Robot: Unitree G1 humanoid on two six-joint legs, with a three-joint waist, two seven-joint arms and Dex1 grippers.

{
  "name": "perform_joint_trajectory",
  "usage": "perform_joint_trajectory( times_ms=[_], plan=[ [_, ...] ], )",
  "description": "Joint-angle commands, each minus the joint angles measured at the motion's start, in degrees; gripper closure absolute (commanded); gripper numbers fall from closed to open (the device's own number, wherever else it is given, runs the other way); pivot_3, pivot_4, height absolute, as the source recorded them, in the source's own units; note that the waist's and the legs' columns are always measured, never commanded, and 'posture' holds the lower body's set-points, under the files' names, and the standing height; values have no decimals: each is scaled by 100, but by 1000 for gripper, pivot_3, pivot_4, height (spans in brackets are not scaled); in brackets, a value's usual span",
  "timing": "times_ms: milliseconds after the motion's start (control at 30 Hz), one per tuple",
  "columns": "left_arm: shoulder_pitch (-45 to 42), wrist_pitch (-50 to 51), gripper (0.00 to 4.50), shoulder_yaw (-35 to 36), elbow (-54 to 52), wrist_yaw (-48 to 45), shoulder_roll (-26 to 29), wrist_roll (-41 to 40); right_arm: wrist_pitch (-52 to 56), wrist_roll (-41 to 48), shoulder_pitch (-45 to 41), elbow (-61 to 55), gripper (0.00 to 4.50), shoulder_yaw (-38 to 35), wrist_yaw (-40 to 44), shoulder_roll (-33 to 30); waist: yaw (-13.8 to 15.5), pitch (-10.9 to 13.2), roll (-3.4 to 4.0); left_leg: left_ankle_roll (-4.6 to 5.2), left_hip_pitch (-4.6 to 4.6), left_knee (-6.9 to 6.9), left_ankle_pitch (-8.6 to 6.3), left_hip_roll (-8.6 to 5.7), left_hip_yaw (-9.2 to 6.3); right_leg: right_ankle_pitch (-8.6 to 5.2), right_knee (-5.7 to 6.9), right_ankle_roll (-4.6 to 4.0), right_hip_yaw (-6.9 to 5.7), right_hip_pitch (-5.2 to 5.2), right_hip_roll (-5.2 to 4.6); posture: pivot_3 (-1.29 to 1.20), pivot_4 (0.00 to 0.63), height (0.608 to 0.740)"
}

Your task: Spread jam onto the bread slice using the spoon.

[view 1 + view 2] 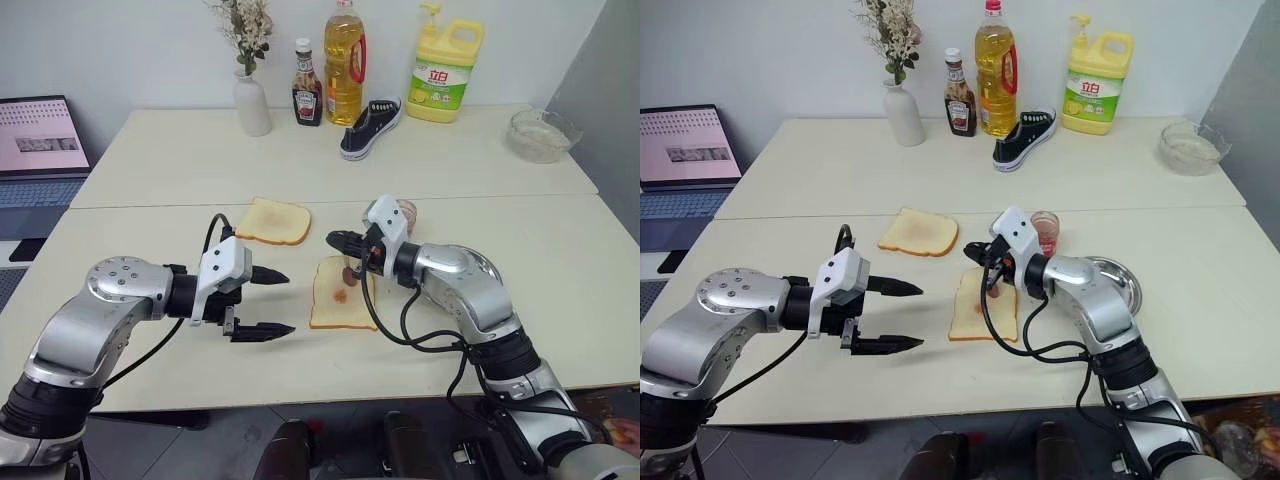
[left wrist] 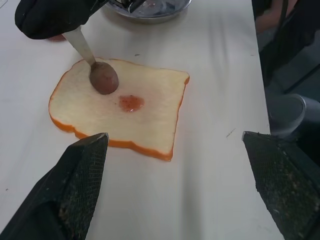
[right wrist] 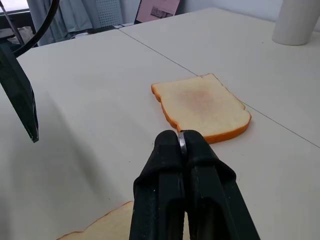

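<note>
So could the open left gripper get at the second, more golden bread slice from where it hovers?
Probably yes: the left gripper is open and holds nothing, and only bare table lies between it and the golden slice.

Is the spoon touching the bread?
Yes, the spoon bowl rests on the bread slice, beside a red jam spot.

shiny metal spoon [image 2: 95, 69], matt table [image 2: 210, 165]

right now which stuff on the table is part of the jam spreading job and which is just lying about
In the job:
- spoon, in the right hand
- bread slice, already dabbed with jam
- jam jar
- steel dish

Lying about:
- second bread slice
- shoe
- vase
- sauce bottle
- oil bottle
- detergent jug
- glass bowl
- laptop
</note>
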Motion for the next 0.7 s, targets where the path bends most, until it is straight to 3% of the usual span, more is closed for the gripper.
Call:
perform_joint_trajectory(
  times_ms=[33, 333, 700],
  plan=[
    [-135, -155, 0, 7, -6, -10, -16, 7, 50, -51, 42, -2, 4480, -71, 6, -42, 0, 0, 0, 0, 0, 0, 0, -1, 0, 0, 0, 0, 0, 1, 0, 0, 150, 740],
    [-228, -319, 0, -61, 141, -25, -23, 58, 1229, 808, -488, -690, 4480, -925, -77, -102, 11, 0, 1, 0, -2, 0, 0, 2, -2, 1, -1, -1, 1, 0, -1, 0, 150, 740],
    [-312, -309, 0, -104, 136, -19, -53, 48, 2875, 2138, -244, -252, 4480, -1989, -786, 749, 18, 0, 1, 0, -2, -3, 0, 1, -1, 1, 2, -3, 0, -3, 0, 0, 150, 740]
  ],
)
